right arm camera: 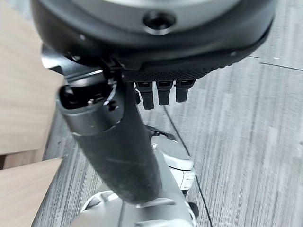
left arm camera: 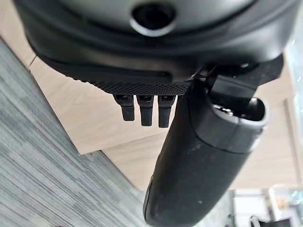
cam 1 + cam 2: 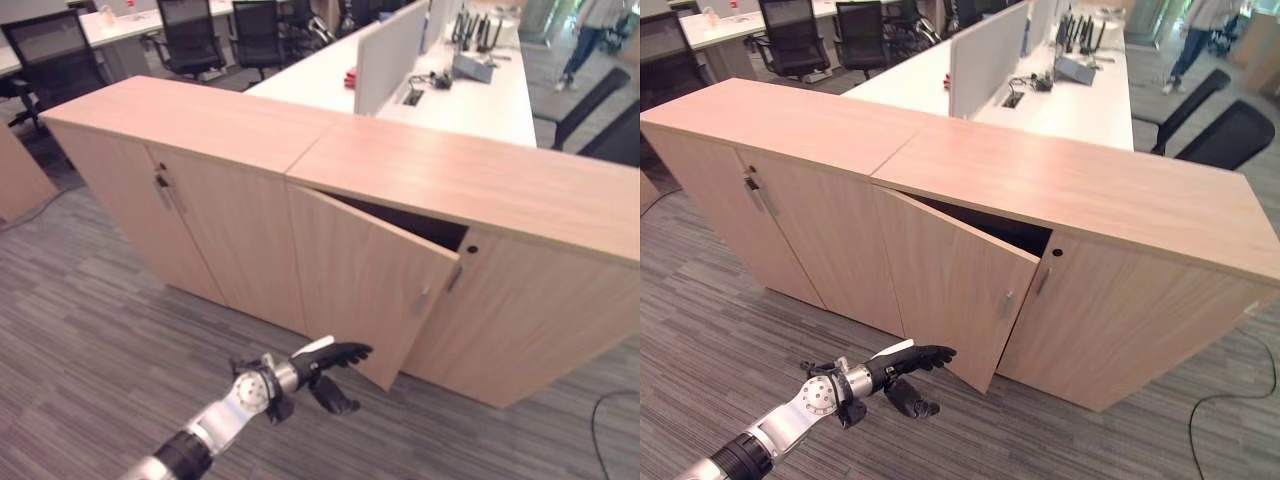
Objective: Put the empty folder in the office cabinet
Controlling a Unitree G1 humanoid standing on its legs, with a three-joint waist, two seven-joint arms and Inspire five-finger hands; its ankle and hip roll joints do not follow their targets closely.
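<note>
One cabinet door stands ajar, its free edge swung outward over the carpet. Left hand hovers at 9 o'clock from the door's lower corner, near but apart, fingers extended, thumb spread, holding nothing. Right hand faces the carpet, fingers straight, empty. Desks and chairs lie at 12 o'clock. Folder: location cannot be told

Grey striped carpet; white desks, black office chairs behind.
</note>
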